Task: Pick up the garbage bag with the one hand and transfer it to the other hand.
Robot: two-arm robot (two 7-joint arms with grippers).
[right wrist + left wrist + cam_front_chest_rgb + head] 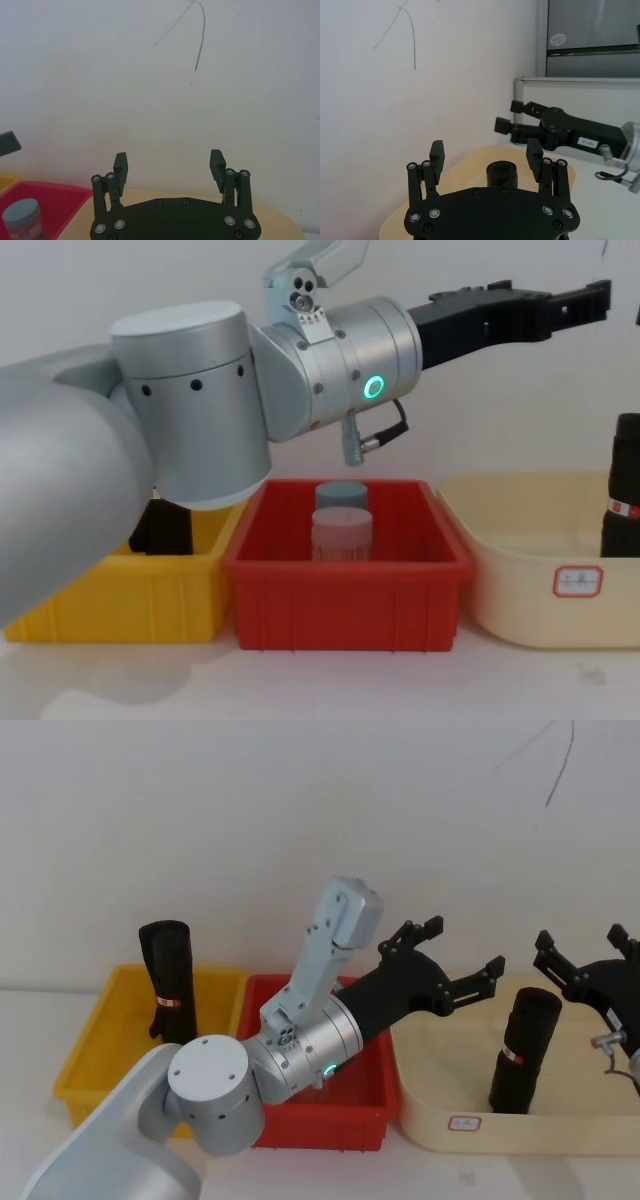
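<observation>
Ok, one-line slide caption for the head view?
Left gripper, open, reaches toward the garbage bag standing upright in the cream tray; right gripper, open, hovers to its right.

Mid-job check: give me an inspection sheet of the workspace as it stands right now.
Surface: white table with yellow bin, red bin and cream tray in a row.
Job's things: garbage bag upright in the cream tray, not gripped.
Clutter: second black roll in the yellow bin; two lidded jars in the red bin.
Grippers: left gripper open, held high, reaching toward the tray; right gripper open above the tray.
Cables: short cable at the left wrist; another cable at the right wrist.
Surroundings: white wall with a thin dark line; grey cabinet.
</observation>
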